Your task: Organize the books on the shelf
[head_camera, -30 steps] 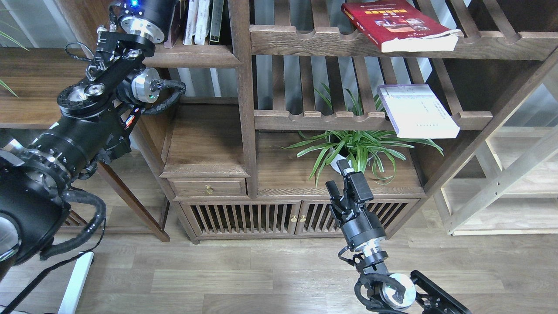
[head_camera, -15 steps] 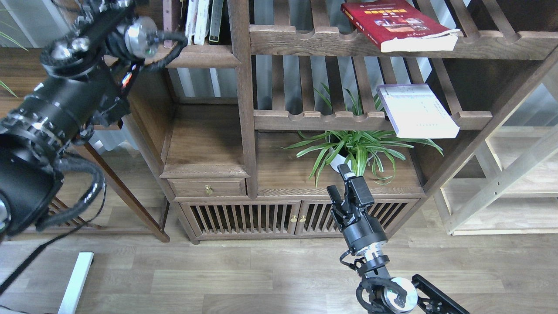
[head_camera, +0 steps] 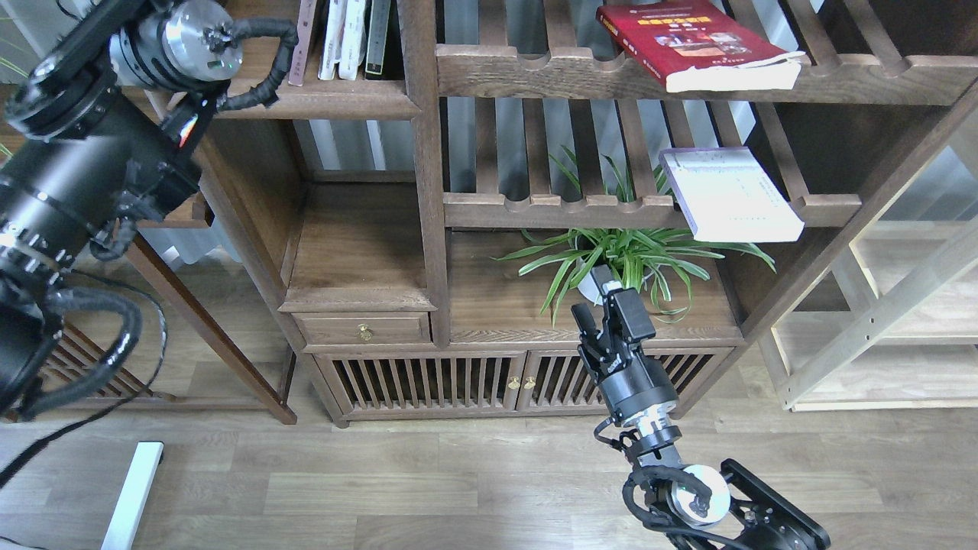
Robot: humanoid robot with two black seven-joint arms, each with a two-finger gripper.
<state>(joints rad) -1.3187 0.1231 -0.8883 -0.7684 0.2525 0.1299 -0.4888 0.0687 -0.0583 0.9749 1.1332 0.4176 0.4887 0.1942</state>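
Observation:
The thick red book (head_camera: 691, 38) lies flat on the top slatted rack at the upper right. The pale white book (head_camera: 730, 192) lies flat on the slatted rack below it, jutting over the front rail. A maroon spine (head_camera: 302, 42) stands on the solid walnut shelf (head_camera: 336, 101) at the upper left, next to thin white and dark books (head_camera: 353, 38). My left arm (head_camera: 92, 153) rises past that shelf; its gripper is beyond the top edge. My right gripper (head_camera: 594, 299) is open and empty, low in front of the plant.
A potted spider plant (head_camera: 626, 260) sits on the cabinet top just behind my right gripper. A small drawer (head_camera: 365, 328) and slatted cabinet doors (head_camera: 474, 382) are below. A light wooden rack (head_camera: 886, 321) stands at the right. A white bar (head_camera: 134, 493) lies on the floor.
My left arm has swung up and to the left, its wrist rising to the top edge and uncovering the maroon spine. My right gripper has crept slightly up toward the plant.

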